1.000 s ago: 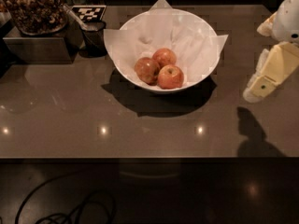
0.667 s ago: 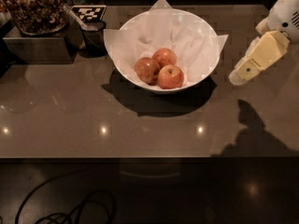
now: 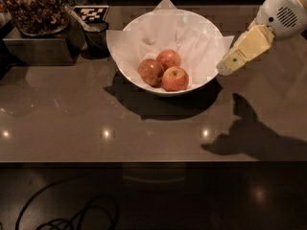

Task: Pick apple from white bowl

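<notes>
Dark cable (image 3: 72, 214) looped on floor, nearest. Then bare front of desk (image 3: 72, 128), shadow (image 3: 249, 133) of arm at right. Mid-desk: white bowl (image 3: 125, 61), lined with crinkled paper (image 3: 192, 37), corners poking past rim. Three apples bunched at bowl bottom, touching: front apple (image 3: 174, 78), left apple (image 3: 151, 72), back apple (image 3: 169, 59). Gripper (image 3: 224, 69) at right, just outside bowl's right rim, tip angled down-left toward bowl. Gripper width: cannot tell from this angle; no apple in it.

Key relation: apples left of gripper tip and lower, inside bowl; front apple nearest. Probably needs clearing rim, then left and down. Risk: snagging paper corner beside tip.

Far left: small dark cup (image 3: 97, 37), checkered tag (image 3: 91, 13), jar of dark bits (image 3: 36, 8).
</notes>
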Robot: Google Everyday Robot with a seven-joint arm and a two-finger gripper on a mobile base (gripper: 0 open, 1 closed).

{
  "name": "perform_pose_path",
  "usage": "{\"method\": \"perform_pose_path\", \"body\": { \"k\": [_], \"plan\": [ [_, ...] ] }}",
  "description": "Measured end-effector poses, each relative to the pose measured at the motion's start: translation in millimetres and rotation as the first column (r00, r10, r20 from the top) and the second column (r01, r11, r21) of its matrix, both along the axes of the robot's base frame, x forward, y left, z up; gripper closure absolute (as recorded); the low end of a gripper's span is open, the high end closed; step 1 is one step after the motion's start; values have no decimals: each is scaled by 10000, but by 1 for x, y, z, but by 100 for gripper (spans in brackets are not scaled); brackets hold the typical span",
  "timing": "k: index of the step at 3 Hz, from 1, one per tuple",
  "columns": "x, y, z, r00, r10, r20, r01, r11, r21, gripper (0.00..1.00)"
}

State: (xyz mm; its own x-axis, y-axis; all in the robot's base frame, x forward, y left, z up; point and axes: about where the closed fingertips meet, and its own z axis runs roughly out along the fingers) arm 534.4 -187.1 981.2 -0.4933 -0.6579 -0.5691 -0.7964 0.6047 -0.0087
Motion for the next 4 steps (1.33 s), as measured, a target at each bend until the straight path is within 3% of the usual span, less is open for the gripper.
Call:
{"method": "perform_pose_path", "body": {
  "k": [1, 3, 4],
  "plan": [
    [-2, -3, -1, 9994, -281, 188, 281, 9996, 29, 0],
    [17, 50, -8, 9937, 734, 852, -742, 9972, 56, 0],
    [17, 51, -8, 9935, 743, 863, -751, 9972, 58, 19]
  ]
}}
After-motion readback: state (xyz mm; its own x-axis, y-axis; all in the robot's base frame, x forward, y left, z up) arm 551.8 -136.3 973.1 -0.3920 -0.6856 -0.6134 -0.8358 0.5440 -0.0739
